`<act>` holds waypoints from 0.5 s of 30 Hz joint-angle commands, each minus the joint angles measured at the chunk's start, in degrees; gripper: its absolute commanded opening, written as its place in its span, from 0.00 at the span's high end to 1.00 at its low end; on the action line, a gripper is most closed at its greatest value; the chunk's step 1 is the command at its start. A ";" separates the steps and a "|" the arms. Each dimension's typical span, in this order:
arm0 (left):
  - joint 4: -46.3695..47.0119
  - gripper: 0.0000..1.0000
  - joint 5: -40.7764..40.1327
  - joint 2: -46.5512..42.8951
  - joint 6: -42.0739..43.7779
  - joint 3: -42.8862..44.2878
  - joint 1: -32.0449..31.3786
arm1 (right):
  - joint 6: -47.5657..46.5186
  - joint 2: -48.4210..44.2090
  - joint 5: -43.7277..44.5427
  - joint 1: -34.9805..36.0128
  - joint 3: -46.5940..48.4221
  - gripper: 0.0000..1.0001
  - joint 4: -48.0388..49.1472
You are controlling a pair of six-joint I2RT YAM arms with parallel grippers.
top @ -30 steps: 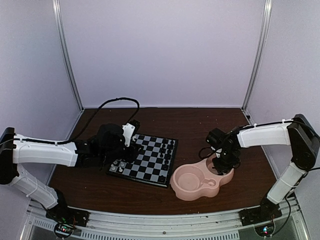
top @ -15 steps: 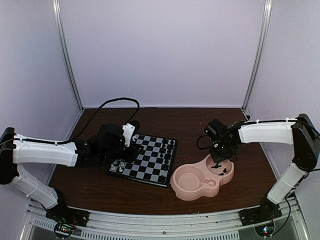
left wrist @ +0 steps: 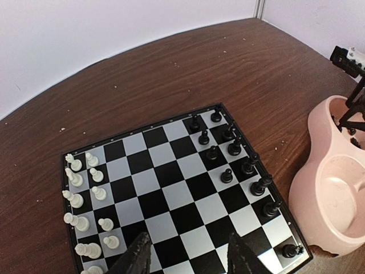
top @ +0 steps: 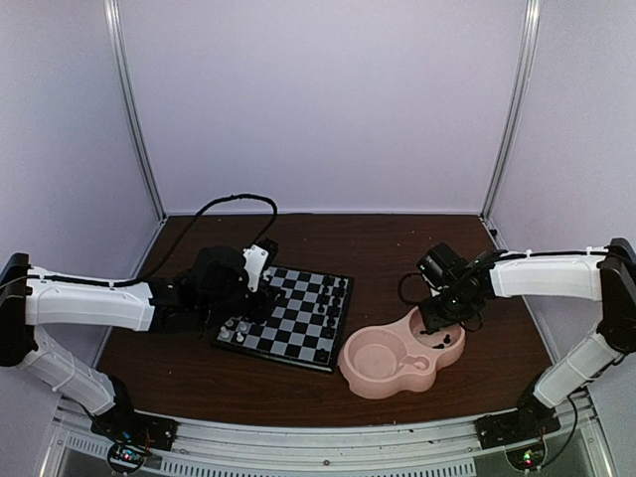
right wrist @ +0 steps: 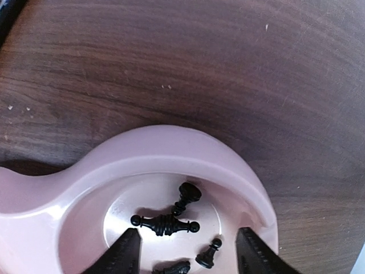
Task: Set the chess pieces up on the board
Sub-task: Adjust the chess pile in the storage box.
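While the left arm held its place over the board (top: 294, 316), the right arm had changed since a second earlier: its wrist had swung out toward 3 o'clock and its gripper had lifted out of the small bowl of the pink dish (top: 370, 383), uncovering the pieces there.

In the left wrist view, eleven black men (left wrist: 226, 175) stood on the board, in two ragged files along its 3 o'clock side. The white men (left wrist: 74, 201) stood in two files along the 9 o'clock side, too crowded to count surely. In the right wrist view, four more black men lay in the small bowl: a long piece (right wrist: 165, 224) on its side, a second (right wrist: 187, 194) at 12 o'clock of it, a pawn (right wrist: 208, 254) at 5 o'clock, and one half cut off at the bottom edge.

The right gripper (right wrist: 188, 237) hung with its fingers spread and empty, the long piece lying just beyond the gap between them. The left gripper (left wrist: 189, 237) was likewise spread wide, holding nothing, over the board's near edge, with white men at its 9 o'clock and black at its 3 o'clock. In the top view, the dish sat at 3 o'clock of the board.
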 commanded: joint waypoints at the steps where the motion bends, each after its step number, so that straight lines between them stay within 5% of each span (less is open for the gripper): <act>1: 1.34 0.53 -0.11 -0.29 0.77 1.35 0.26 | 0.74 2.38 0.42 -0.35 -2.03 0.36 3.42; 15: 1.15 0.53 -0.07 -1.32 0.84 1.06 0.25 | 0.89 12.58 -5.56 -1.81 1.57 0.39 4.42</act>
